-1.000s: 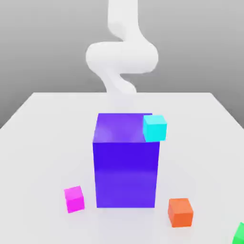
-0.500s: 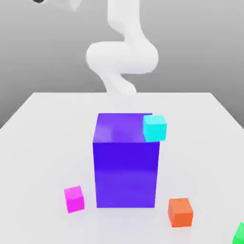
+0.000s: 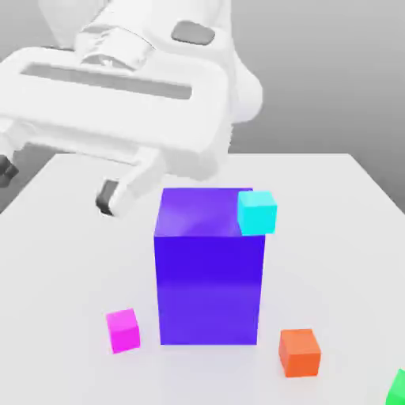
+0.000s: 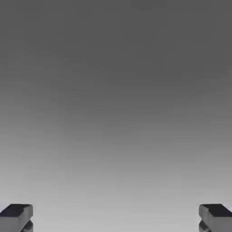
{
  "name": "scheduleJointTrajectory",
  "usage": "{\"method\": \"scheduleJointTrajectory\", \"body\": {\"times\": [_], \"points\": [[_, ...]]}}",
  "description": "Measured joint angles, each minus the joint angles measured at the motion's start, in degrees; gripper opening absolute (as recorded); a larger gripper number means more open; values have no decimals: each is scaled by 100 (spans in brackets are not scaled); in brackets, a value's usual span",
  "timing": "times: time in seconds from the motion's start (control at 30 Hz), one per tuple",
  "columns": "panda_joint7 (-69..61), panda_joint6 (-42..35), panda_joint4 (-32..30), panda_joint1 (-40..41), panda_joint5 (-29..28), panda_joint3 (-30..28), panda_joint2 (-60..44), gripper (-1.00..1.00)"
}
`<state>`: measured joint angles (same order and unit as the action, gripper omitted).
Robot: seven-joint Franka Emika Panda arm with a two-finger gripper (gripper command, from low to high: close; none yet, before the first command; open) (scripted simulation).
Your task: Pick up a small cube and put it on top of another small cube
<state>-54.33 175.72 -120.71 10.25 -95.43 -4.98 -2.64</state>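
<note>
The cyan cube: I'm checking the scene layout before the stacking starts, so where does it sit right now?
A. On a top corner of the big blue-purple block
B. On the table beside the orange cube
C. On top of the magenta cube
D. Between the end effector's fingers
A: in the exterior view the cyan cube rests on the upper corner of the big blue-purple block, on the exterior view's right.

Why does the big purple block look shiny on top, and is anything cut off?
Exterior view: the purple block has a pale sheen on top; the green cube is cut off at the picture's corner. Hand view: plain grey fading lighter, with the two fingers far apart.
</note>
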Motion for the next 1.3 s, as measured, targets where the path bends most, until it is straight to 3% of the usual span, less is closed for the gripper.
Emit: {"method": "scheduleJointTrajectory", "body": {"times": [0.23, 0.37, 0.57, 0.77, 0.97, 1.0, 1.3], "points": [[-2148, 739, 14, 28, -1387, -228, -773, 0], [-3619, 1301, -20, -593, -1905, -1092, -1249, 0], [-4696, 2209, 165, -1151, -3679, -1935, -2031, 0], [-5570, 3538, -302, -1397, -5551, -2500, -2472, 0], [-6225, 3210, -301, -810, -5370, -1974, -3172, 0], [-6282, 3129, -283, -731, -5320, -1899, -3266, -100], [-6197, 3296, -326, -900, -5400, -2066, -3076, -100]]}}
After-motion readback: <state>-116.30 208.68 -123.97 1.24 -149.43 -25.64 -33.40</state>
